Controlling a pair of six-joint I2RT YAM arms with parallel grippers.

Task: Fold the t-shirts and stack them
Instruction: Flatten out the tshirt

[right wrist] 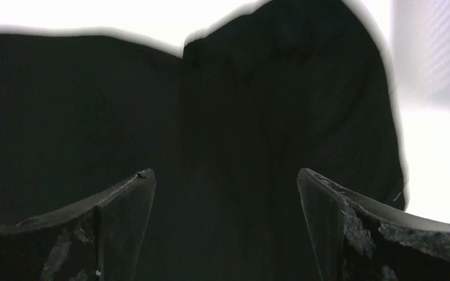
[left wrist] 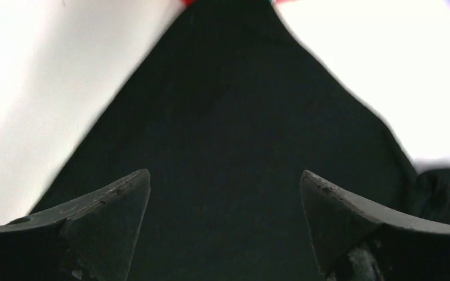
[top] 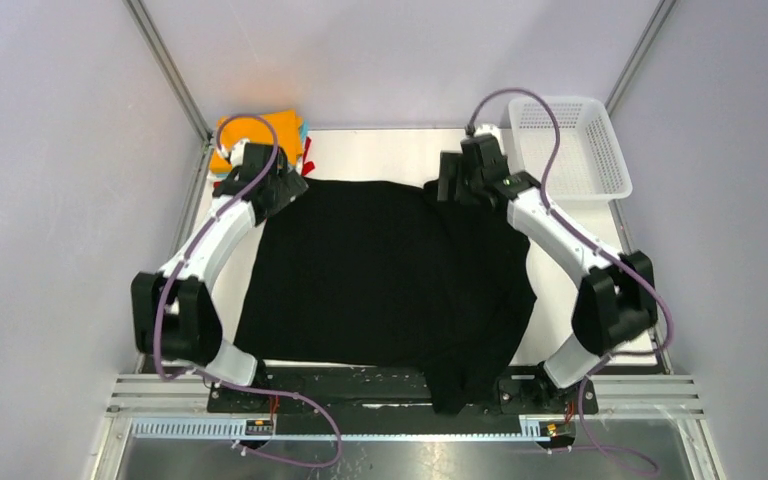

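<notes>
Your black t-shirt [top: 380, 280] lies spread out in the middle of the desk [top: 380, 155]. Your left claw [left wrist: 224, 175], at its 11 o'clock corner, and your right claw [right wrist: 225, 172], at 1 o'clock, are both wide open, holding nothing.

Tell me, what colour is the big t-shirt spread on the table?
The t-shirt is plain black, clearest in the top external view.

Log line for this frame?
black t-shirt spread out | left gripper open at its far-left corner | right gripper open at its far-right edge | nothing gripped
</notes>
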